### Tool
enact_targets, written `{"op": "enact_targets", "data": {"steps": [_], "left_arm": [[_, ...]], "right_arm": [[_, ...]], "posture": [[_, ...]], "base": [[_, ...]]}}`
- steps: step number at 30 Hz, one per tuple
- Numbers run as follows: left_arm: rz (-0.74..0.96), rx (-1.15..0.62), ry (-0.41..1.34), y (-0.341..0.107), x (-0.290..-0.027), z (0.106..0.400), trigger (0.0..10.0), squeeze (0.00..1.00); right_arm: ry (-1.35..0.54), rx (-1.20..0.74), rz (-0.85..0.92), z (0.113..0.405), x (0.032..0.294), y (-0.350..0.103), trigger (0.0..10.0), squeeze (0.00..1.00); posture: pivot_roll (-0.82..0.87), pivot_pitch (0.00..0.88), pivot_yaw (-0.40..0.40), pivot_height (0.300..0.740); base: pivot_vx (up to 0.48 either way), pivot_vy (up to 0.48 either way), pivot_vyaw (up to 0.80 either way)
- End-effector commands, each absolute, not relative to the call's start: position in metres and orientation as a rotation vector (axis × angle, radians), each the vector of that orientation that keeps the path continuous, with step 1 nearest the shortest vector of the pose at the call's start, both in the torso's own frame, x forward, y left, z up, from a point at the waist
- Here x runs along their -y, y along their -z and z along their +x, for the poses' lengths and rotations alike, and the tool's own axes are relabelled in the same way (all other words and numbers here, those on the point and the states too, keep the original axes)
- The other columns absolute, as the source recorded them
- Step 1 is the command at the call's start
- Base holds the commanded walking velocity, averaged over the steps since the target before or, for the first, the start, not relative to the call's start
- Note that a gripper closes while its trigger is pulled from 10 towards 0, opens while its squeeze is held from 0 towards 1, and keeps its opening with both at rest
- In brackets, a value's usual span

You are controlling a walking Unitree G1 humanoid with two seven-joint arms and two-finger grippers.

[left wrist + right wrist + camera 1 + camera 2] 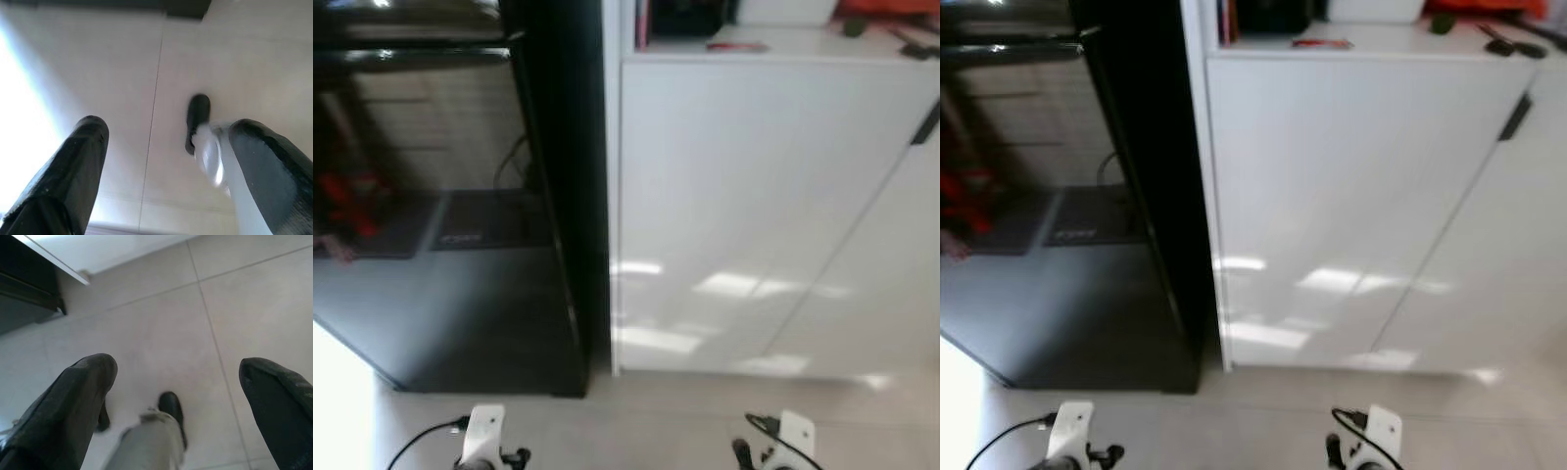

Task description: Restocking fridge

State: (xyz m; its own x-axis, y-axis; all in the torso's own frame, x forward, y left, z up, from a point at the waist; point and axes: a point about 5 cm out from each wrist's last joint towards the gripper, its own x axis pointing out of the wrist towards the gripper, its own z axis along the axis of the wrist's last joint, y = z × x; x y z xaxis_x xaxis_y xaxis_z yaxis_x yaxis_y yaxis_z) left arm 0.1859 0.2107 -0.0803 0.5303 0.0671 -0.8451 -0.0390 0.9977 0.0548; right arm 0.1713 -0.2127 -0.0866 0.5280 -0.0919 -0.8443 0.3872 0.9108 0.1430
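Note:
A tall glossy black fridge (460,245) stands ahead on my left with its door shut, and the room reflects in its front. Both arms hang low at my sides, their wrists (484,441) (788,441) at the bottom edge of the eye views. In the left wrist view my left gripper (168,129) is open over the pale tiled floor with nothing between its fingers. My right gripper (178,367) is open as well, also empty, above the floor near the cabinet's base.
A white cabinet (754,196) with a black handle (925,122) adjoins the fridge on the right. Its top (803,44) carries small items, one red (737,45). My own dark foot (197,117) stands on the tiles. Strong light falls on the floor at left (337,411).

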Motion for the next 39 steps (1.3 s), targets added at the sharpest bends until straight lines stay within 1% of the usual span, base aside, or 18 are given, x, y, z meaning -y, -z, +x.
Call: {"op": "enact_targets", "data": {"steps": [1,8,18,24,25,39], "left_arm": [[0.033,-0.998,-0.067,0.0772,-0.2123,0.1916,10.0,0.0],[0.034,-1.002,-0.064,0.0776,-0.2124,0.1908,10.0,0.0],[0.033,-1.004,-0.064,0.0781,-0.212,0.1899,10.0,0.0],[0.026,-1.004,-0.069,0.0783,-0.2118,0.1896,10.0,0.0],[0.026,-1.004,-0.07,0.0783,-0.2118,0.1896,10.0,0.0],[0.014,-0.999,-0.085,0.0774,-0.2121,0.1914,10.0,0.0]], "right_arm": [[0.302,-0.975,0.36,0.1709,0.2112,0.0871,10.0,0.0],[0.308,-0.97,0.372,0.1704,0.2108,0.0874,10.0,0.0],[0.31,-0.978,0.366,0.1689,0.2114,0.088,10.0,0.0],[0.318,-0.978,0.369,0.1685,0.2119,0.0881,10.0,0.0],[0.318,-0.979,0.368,0.1685,0.212,0.0881,10.0,0.0],[0.321,-0.974,0.371,0.1707,0.2122,0.0871,10.0,0.0]], "posture": [[0.03,0.021,-0.034,0.74],[0.03,0.013,-0.03,0.74],[0.03,0.009,-0.03,0.74],[0.03,0.011,-0.032,0.74],[0.03,0.028,-0.033,0.74],[0.03,0.047,-0.042,0.74]], "base": [[0.0,0.0,0.0],[0.0,0.0,0.0],[0.0,0.144,0.0],[0.0,0.252,0.0],[0.0,0.277,0.0],[0.0,0.381,0.0]]}}
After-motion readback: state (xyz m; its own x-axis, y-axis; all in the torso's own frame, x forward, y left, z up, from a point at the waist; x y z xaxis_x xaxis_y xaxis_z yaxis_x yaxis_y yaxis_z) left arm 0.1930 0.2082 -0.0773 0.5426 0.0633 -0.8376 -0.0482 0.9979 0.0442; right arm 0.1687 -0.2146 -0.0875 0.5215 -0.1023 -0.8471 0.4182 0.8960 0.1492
